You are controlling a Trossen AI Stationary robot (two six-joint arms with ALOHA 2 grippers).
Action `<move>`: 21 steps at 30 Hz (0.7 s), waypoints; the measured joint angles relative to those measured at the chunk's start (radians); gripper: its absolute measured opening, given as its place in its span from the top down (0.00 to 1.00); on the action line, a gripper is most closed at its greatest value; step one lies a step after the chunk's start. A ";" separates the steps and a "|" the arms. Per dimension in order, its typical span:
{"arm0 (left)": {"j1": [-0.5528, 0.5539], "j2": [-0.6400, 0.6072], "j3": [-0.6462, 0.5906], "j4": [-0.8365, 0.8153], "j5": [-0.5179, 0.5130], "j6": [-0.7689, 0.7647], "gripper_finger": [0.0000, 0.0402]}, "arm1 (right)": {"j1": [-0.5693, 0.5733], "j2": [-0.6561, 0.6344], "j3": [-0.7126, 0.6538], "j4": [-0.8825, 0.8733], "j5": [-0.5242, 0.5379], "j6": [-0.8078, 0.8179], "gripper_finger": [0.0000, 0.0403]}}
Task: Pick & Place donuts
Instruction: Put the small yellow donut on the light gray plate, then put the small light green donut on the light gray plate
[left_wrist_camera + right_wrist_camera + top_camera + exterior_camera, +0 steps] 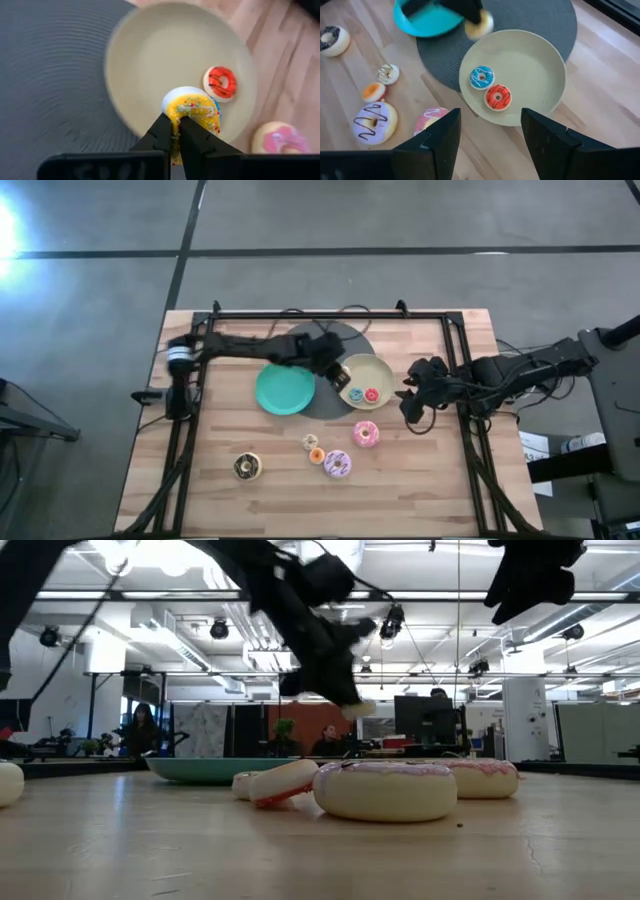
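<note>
The left pincer (pixel 338 376) hangs over the left edge of the beige plate (pixel 380 370), which holds a blue donut (pixel 355 393) and a red donut (pixel 371 394). A teal plate (pixel 284 390) lies beside it. The right pincer (pixel 412 402) waits just beside the plate, above the counter (pixel 420 470).

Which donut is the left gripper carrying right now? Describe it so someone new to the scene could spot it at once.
Find the beige plate resting partly on the dark round mat mid-table. Above its rim, the left gripper pinches a tiny yellow donut with coloured sprinkles. It is the only donut off the surface; the blue donut and red donut lie on the plate.
</note>
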 joint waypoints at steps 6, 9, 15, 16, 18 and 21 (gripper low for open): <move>-0.013 0.188 0.210 -0.167 -0.043 0.077 0.99 | 0.018 -0.051 -0.001 -0.066 0.022 0.017 0.51; -0.013 0.232 0.252 -0.195 -0.056 0.102 0.93 | 0.017 -0.057 -0.002 -0.071 0.040 0.015 0.51; -0.018 0.234 0.275 -0.224 -0.042 0.089 0.69 | 0.017 -0.056 -0.003 -0.085 0.043 0.013 0.51; -0.018 0.229 0.274 -0.253 -0.041 0.093 0.65 | 0.017 -0.056 -0.005 -0.086 0.044 0.007 0.51; -0.026 0.194 0.269 -0.329 -0.047 0.118 0.59 | 0.017 -0.056 -0.008 -0.088 0.044 -0.005 0.51; -0.059 0.085 0.258 -0.376 -0.068 0.178 0.56 | 0.017 -0.056 -0.012 -0.086 0.044 -0.014 0.51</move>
